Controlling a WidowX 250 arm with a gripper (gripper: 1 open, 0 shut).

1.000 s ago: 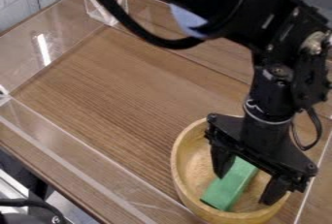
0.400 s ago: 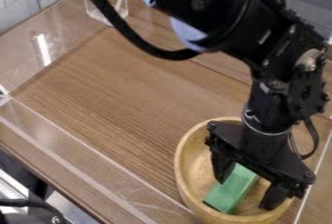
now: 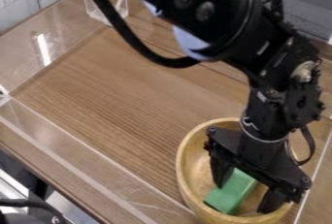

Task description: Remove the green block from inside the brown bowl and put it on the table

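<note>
While the hand [image 3: 255,182] gapes over the green block [image 3: 235,193], clear walls [image 3: 78,19] edge the table [image 3: 123,92].

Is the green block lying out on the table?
No, the green block sits inside the brown bowl, between the open fingers of the tool, not on the table.
</note>
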